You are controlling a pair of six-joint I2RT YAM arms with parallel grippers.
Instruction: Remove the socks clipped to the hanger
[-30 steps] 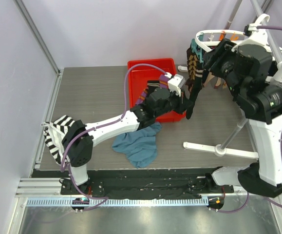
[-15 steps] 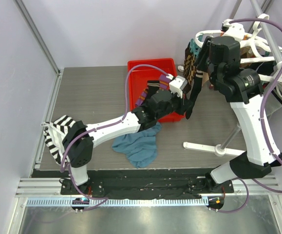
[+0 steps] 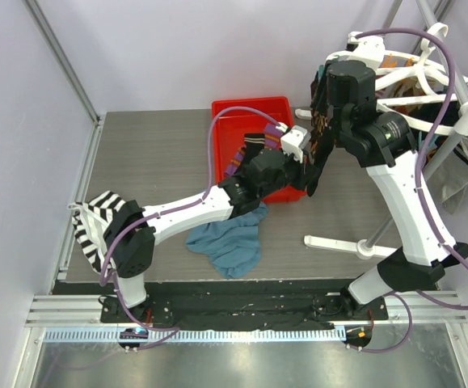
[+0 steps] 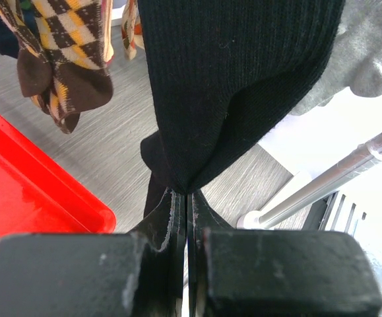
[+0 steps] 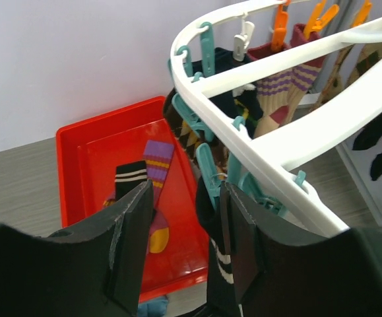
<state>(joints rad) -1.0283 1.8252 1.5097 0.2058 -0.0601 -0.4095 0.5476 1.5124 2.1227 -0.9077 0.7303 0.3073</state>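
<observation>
The white hanger [image 3: 403,77] hangs at the right with several socks clipped to its rim. A black sock [image 4: 237,72] with white stripes dangles from it, and my left gripper [image 4: 186,193] is shut on that sock's lower tip [image 3: 314,174]. A brown argyle sock [image 4: 59,39] hangs just beside it. My right gripper [image 5: 187,224] stands open at the hanger's left rim [image 5: 270,175]. Its fingers straddle a teal clip [image 5: 207,168] that holds the black sock with white stripes [image 5: 212,254]. The right finger touches or nearly touches that sock.
A red tray [image 3: 242,113] behind the left arm holds a purple striped sock [image 5: 156,158] and a black one [image 5: 130,175]. A blue cloth [image 3: 229,242] lies on the table. The white stand foot [image 3: 363,242] crosses the right side. A black-and-white striped cloth [image 3: 92,222] drapes the left arm's base.
My right arm has shifted slightly left and down, with its gripper at the hanger's left rim around a teal clip; its jaws narrowed slightly. The left arm stayed put.
</observation>
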